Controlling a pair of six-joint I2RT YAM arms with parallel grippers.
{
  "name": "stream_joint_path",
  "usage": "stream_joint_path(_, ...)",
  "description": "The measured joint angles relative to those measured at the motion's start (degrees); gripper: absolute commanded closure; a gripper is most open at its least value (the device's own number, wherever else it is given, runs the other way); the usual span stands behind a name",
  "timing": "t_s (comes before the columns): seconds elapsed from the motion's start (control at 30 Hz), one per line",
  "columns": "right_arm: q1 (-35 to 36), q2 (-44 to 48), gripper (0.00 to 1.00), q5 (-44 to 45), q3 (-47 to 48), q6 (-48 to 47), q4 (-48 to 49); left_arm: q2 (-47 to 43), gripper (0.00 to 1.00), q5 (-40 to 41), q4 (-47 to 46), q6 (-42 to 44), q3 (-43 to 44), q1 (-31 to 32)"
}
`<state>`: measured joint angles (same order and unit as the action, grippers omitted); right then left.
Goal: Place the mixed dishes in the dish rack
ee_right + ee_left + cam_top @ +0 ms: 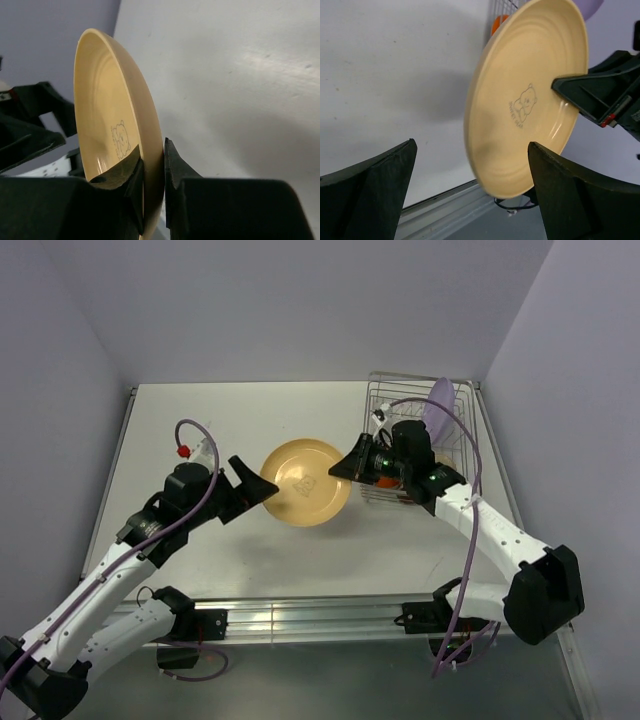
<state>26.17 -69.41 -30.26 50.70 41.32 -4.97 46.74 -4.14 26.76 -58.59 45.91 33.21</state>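
A tan-yellow plate (306, 483) with a small bear print hangs tilted above the table's middle. My right gripper (345, 468) is shut on its right rim, one finger on each face (152, 150). My left gripper (262, 488) stands open at the plate's left rim; in the left wrist view its fingers sit wide apart (472, 144) on either side of the plate (525, 100) without touching it. The silver wire dish rack (385, 400) stands at the back right. A lilac plate (440, 405) stands upright in it, and an orange bowl (385, 480) shows behind my right wrist.
The rack sits close to the right wall and the back edge. A metal rail (300, 615) runs along the table's near edge between the arm bases. White tabletop (200, 420) lies left of and behind the plate.
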Motion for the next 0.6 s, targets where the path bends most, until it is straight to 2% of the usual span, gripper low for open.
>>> stream_joint_path(0.13, 0.0, 0.3, 1.0, 9.9, 5.1, -3.7, -8.5, -0.3, 0.01, 5.1, 3.8, 0.3, 1.0, 0.0)
stream_joint_path(0.3, -0.3, 0.0, 1.0, 27.8, 15.9, -8.7, -20.0, -2.1, 0.01, 11.1, 7.0, 0.3, 1.2, 0.0)
stream_joint_path(0.6, -2.1, -4.2, 1.0, 58.8, 34.5, -15.5, -29.8, 1.1, 0.03, 11.3, 3.1, 0.5, -0.9, 0.0)
